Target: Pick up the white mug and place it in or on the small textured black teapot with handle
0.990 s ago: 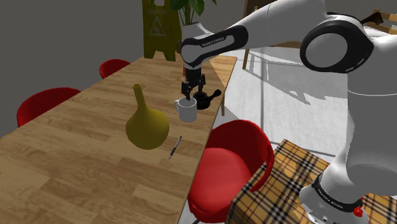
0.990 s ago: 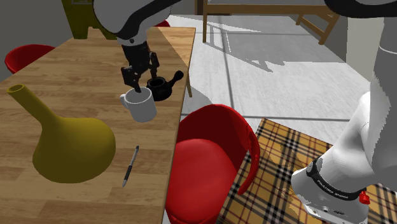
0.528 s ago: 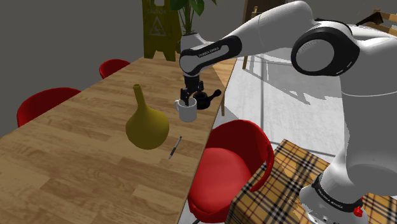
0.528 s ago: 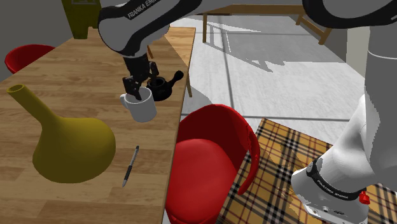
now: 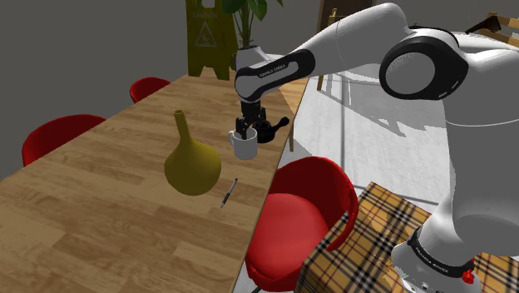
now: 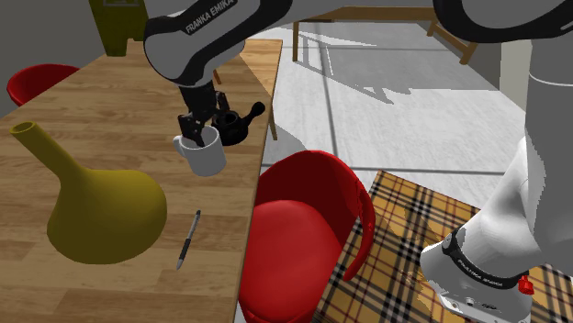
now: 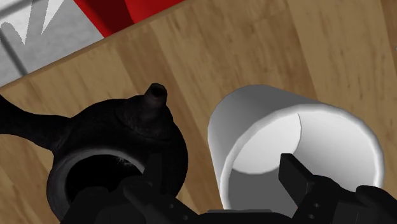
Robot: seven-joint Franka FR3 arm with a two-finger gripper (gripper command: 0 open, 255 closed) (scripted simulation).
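**A:** Start with the wrist view. What are the fingers doing?

**B:** The fingers (image 7: 298,181) are spread apart, astride the wall of the white mug (image 7: 254,121). One dips inside the cup and the other sits outside it, on the side of the black teapot (image 7: 121,137). Neither visibly presses the wall, so I judge nothing is gripped yet.

**A:** And the teapot?

**B:** It sits just beside the outer finger with its mouth open. It rests on the wooden counter (image 7: 254,44), near the mug with a strip of wood between them.

**A:** What about the shoulder view?

**B:** The fingers reach down to the mug's rim. The mug stands upright on the counter directly beneath them, and the teapot is just beyond them.

**A:** The second exterior view?

**B:** It agrees. The fingers are at the rim, the mug's base is on the wood, and the teapot is just behind them.

**A:** So how far along is the task?

**B:** Early, I'd say. The reach looks finished. Closing on the wall, lifting, the short carry to the teapot and the release all remain.
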